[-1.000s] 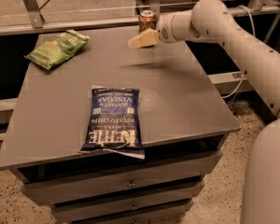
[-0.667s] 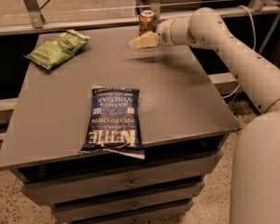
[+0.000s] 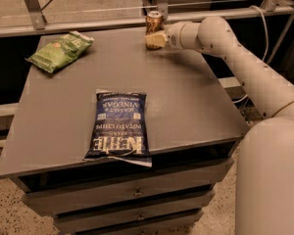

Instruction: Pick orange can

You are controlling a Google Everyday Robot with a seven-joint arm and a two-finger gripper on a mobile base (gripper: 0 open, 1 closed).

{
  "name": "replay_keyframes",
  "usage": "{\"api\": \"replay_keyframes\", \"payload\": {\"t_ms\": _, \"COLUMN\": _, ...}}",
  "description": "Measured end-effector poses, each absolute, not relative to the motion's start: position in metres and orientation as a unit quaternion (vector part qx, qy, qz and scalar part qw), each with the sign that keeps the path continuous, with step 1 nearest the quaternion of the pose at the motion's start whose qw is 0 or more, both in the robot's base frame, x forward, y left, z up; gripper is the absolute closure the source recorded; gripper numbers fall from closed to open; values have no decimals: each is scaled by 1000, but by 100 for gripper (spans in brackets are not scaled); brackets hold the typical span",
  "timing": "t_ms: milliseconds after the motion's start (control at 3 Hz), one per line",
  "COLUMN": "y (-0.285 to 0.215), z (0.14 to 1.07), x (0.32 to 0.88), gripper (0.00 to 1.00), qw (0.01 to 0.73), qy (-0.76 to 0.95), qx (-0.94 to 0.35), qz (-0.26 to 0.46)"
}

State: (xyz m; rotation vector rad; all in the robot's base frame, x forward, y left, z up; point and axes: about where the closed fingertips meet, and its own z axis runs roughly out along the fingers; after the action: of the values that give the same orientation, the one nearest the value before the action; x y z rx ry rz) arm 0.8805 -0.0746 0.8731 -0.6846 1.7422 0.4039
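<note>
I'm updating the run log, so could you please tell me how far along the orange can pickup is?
Done: the approach; the gripper sits right in front of the orange can at the far edge of the table. In hand: securing the can, though a hold is not evident. Left: the lift; the can appears to stand upright on the table.

**Covered and cropped**

The gripper (image 3: 155,40), at the far edge of the table (image 3: 196,102), covers the lower body of the orange can (image 3: 154,19). The robot's base (image 3: 269,180) runs off the right and bottom edges. The drawers (image 3: 137,194) are cut off below.
</note>
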Motion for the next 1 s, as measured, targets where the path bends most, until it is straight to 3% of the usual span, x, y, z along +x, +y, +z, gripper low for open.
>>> {"api": "replay_keyframes", "payload": {"t_ms": 333, "y": -79, "z": 881, "x": 877, "gripper": 59, "qw": 586, "qy": 735, "qx": -293, "qz": 174}}
{"api": "replay_keyframes", "payload": {"t_ms": 667, "y": -71, "z": 906, "x": 849, "gripper": 91, "qw": 595, "qy": 713, "qx": -318, "qz": 191}}
{"api": "replay_keyframes", "payload": {"t_ms": 1000, "y": -61, "z": 930, "x": 816, "gripper": 100, "qw": 600, "qy": 690, "qx": -347, "qz": 210}}
